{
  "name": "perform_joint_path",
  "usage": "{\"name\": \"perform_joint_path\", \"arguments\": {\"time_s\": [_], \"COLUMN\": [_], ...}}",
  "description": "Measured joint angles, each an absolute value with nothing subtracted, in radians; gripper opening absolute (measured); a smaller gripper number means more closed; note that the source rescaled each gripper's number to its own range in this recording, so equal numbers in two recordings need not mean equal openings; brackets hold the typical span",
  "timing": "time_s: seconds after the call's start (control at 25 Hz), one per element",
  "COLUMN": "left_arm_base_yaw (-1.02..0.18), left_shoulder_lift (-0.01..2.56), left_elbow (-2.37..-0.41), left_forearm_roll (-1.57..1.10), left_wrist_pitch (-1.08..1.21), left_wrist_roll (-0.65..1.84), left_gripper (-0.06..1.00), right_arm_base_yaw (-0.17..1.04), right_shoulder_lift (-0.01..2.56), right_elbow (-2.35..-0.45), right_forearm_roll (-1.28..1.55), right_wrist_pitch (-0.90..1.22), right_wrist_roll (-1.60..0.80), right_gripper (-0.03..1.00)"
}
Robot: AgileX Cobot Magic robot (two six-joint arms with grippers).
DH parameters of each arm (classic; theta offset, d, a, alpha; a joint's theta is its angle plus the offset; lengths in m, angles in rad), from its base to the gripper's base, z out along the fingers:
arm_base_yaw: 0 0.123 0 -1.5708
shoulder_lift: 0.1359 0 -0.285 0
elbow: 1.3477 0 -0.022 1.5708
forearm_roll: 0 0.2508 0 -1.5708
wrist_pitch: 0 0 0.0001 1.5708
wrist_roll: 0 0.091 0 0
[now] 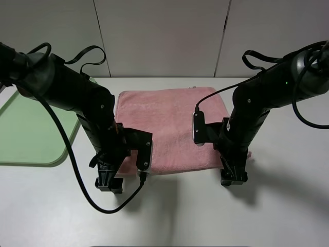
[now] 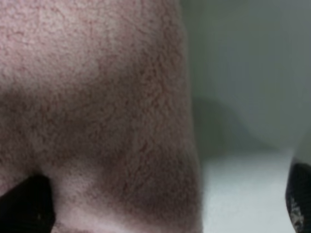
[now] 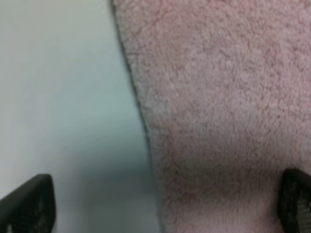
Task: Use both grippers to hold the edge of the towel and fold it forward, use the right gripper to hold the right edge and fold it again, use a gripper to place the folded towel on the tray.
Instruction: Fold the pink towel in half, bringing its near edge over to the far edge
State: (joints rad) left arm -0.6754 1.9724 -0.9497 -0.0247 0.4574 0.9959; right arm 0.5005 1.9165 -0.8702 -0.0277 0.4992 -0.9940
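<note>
A pink towel (image 1: 169, 123) lies flat and unfolded on the white table (image 1: 205, 216). My left gripper (image 1: 109, 182) is low at the towel's near left corner. In the left wrist view the towel (image 2: 97, 97) fills the left part of the frame, and the left gripper (image 2: 160, 206) is open with its fingertips (image 2: 24, 204) spread across the towel's side edge. My right gripper (image 1: 234, 177) is low at the near right corner. In the right wrist view it (image 3: 160, 204) is open astride the edge of the towel (image 3: 218, 97). Neither holds anything.
A light green tray (image 1: 25, 128) lies on the table at the left, behind the left arm. Black cables hang from both arms. A pale wall stands behind the table.
</note>
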Motion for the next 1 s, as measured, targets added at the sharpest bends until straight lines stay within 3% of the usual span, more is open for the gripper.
{"name": "perform_joint_path", "arguments": {"time_s": [0.12,0.32,0.48,0.76,0.8,1.0], "left_arm_base_yaw": [-0.675,-0.675,-0.675,-0.675,-0.675,-0.675], "left_shoulder_lift": [1.977,1.982,1.983,1.984,1.984,1.984], "left_elbow": [-0.95,-0.957,-0.957,-0.957,-0.959,-0.959], "left_forearm_roll": [-0.024,-0.025,-0.025,-0.014,-0.013,-0.013], "left_wrist_pitch": [0.449,0.435,0.424,0.392,0.392,0.392], "left_wrist_roll": [0.997,0.997,0.997,1.0,1.0,1.001], "left_gripper": [0.89,0.64,0.41,0.03,0.02,0.01], "right_arm_base_yaw": [0.501,0.501,0.501,0.501,0.501,0.501], "right_shoulder_lift": [1.916,1.916,1.916,1.923,1.923,1.923], "right_elbow": [-0.87,-0.87,-0.87,-0.87,-0.87,-0.87], "right_forearm_roll": [-0.012,0.008,0.014,0.011,0.011,0.011], "right_wrist_pitch": [0.494,0.475,0.446,0.407,0.407,0.404], "right_wrist_roll": [-0.994,-0.994,-0.994,-0.994,-0.994,-0.994], "right_gripper": [1.0,0.96,0.71,0.04,0.0,0.0]}}
